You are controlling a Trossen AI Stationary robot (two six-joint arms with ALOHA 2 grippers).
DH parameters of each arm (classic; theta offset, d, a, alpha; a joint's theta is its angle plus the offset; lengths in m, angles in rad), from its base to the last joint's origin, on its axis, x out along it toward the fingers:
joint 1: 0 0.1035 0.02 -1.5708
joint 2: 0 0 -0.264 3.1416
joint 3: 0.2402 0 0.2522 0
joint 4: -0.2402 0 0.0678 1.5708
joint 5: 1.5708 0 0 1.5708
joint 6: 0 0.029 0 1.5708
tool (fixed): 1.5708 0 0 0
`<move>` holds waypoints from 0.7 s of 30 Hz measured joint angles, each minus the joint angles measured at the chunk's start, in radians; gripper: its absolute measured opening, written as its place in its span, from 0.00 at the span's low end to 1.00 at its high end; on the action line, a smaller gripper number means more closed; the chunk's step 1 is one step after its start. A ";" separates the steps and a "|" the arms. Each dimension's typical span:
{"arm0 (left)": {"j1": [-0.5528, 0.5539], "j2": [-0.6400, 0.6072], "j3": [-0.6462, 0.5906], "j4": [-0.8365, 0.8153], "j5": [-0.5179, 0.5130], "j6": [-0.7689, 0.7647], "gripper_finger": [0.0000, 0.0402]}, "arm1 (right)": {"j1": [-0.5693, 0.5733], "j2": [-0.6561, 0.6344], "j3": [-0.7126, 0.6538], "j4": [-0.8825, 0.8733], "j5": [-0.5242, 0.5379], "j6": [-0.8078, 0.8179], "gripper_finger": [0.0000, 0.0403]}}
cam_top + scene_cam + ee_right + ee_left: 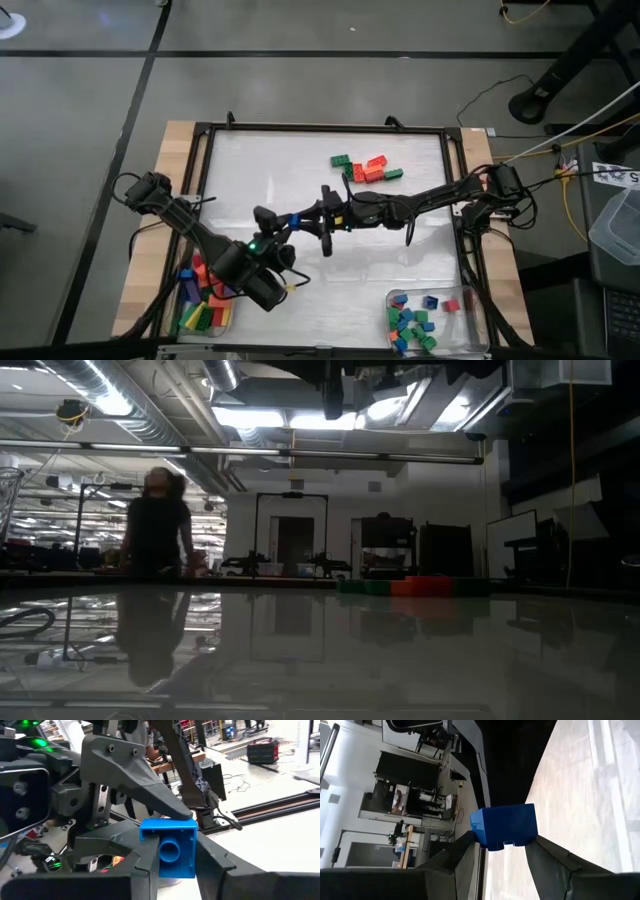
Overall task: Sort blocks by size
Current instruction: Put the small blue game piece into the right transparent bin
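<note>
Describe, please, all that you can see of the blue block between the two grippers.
The blue block is a small, glossy plastic brick, nearly square, with a round hollow tube on its underside. It is held above the middle of the table. The right gripper is shut on its sides, and the left gripper also clamps it, a handover in progress.

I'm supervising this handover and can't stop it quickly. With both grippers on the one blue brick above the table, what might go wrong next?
1. Both the left gripper and the right gripper clamp the same blue brick; if either arm pulls before the other lets go, it may twist free and drop.
2. The fingers crowd together and may collide.
</note>
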 joint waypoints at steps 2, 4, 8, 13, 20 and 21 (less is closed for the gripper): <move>0.007 0.000 0.000 -0.002 0.000 0.000 0.39 | 0.000 0.000 0.000 0.000 0.022 -0.001 0.23; 0.010 0.000 0.000 -0.004 0.008 0.008 0.39 | 0.000 0.000 0.000 -0.007 0.035 -0.001 0.23; 0.011 0.000 0.000 -0.004 0.027 0.000 0.42 | 0.000 0.000 0.000 -0.013 0.033 -0.004 0.23; 0.025 0.005 0.004 0.058 0.020 -0.018 0.53 | -0.003 0.005 0.004 -0.003 0.044 -0.009 0.23; 0.051 0.005 0.003 0.110 0.046 -0.020 0.61 | -0.003 0.005 0.004 -0.010 0.045 -0.008 0.23; 0.051 0.005 0.003 0.108 0.046 -0.019 0.61 | -0.003 0.005 0.004 -0.010 0.044 -0.009 0.23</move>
